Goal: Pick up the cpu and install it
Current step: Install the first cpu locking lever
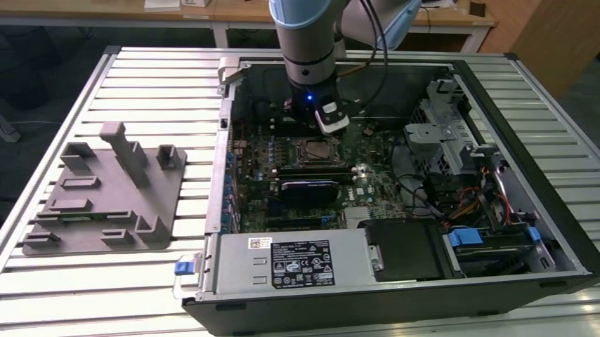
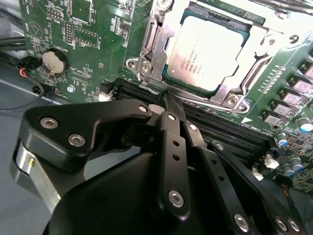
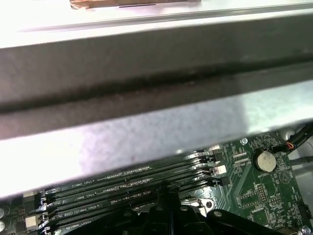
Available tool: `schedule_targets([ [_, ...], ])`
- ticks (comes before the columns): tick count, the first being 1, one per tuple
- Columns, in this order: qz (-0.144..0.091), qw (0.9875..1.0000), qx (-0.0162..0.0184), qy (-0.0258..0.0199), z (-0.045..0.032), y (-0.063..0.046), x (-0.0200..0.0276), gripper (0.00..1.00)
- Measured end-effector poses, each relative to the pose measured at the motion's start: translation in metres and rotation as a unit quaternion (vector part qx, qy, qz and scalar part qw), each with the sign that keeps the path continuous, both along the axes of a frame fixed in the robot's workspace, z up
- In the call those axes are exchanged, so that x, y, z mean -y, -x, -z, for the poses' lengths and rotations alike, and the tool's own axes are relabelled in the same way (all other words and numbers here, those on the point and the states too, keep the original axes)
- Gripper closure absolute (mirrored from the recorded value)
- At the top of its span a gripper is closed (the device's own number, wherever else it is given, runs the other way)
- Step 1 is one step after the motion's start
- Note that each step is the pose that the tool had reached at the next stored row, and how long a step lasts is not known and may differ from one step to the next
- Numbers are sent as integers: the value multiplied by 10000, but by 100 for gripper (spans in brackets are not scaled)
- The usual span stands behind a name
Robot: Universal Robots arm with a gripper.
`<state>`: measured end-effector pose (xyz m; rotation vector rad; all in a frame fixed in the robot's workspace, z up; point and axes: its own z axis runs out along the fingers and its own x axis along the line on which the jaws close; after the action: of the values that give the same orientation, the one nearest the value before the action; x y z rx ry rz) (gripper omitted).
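Closest in the second wrist view, the end effector (image 2: 168,105) has its fingers pressed together, holding nothing. Just beyond, the chip (image 2: 208,51) already lies in its socket (image 2: 146,61); check it sits flat and square.

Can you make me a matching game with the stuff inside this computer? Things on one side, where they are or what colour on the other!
Things:
1. cpu
2. gripper
3. coin battery
4. fixture block

Descriptions:
A. grey, on the slatted table outside the case
B. round and silver, on the green board
C. black, fingers together above the memory slots
D. shiny square sitting in the metal socket frame

Pairs: 1-D, 2-C, 3-B, 4-A
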<state>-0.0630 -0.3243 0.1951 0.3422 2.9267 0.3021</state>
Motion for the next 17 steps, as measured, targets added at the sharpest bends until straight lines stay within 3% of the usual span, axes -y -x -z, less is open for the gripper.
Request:
schedule_targets([
  [11,0,10000,84,53,2,-1,12,89],
  [17,0,9999,87,53,0,0,12,89],
])
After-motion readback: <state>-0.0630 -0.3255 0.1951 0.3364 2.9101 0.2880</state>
